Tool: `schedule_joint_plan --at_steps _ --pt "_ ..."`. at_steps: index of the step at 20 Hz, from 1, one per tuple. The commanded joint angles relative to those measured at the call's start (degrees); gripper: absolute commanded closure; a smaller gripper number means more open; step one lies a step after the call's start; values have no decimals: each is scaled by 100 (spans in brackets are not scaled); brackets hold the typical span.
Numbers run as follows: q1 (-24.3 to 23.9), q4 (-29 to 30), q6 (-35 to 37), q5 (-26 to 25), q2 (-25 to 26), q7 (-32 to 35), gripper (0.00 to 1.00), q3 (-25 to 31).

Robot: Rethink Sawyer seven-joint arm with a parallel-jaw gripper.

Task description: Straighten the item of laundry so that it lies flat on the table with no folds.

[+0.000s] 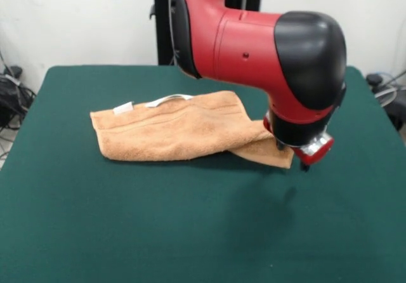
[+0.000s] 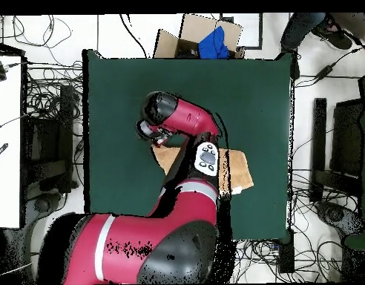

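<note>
The item of laundry [image 1: 171, 134], an orange-tan towel, lies folded over on itself on the green table [image 1: 190, 232], left of centre in the front view. White tags [image 1: 124, 108] show at its far edge. Its right corner [image 1: 269, 150] is doubled into a flap that runs under the arm's end. My gripper [image 1: 298, 157] hangs low right at that flap, and the wrist hides how its jaws stand. In the overhead view the arm covers most of the towel [image 2: 236, 171], and the gripper [image 2: 150, 136] is at the towel's left end.
Bare green table [image 2: 119, 96] surrounds the towel on all sides. Off the table's far edge in the overhead view stands a cardboard box [image 2: 187, 35] holding something blue. Cables [image 2: 44, 111] and equipment lie on the floor on both sides.
</note>
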Motion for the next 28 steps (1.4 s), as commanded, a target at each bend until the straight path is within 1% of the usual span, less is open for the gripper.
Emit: schedule_joint_plan --at_steps 1,4,5,6,8,12,16,18,20,22,24,25,26,27,28 --pt "-252 437 -74 -94 57 693 0 182" --pt "-290 563 -292 -121 104 623 0 223" --pt "-279 616 -354 -84 100 739 0 210" --pt "-268 669 -416 -47 96 855 100 197" --pt "-189 707 -592 -30 91 1054 100 103" --pt "-157 797 -735 11 97 1138 100 123" --pt "-135 648 -745 -48 160 1139 100 62" --pt "-131 459 -628 -95 223 1138 100 9" --pt "-143 168 -374 -195 288 1039 100 -40" --pt "-110 -180 -83 -273 299 1081 100 -173" --pt "-123 -664 339 -389 316 1094 100 -365" --pt "-158 -1044 575 -466 371 1044 100 -464" --pt "-172 -1285 733 -521 418 1028 100 -542" --pt "-240 -1691 1038 -591 497 952 100 -609" --pt "-262 -1872 1119 -632 559 912 100 -647"
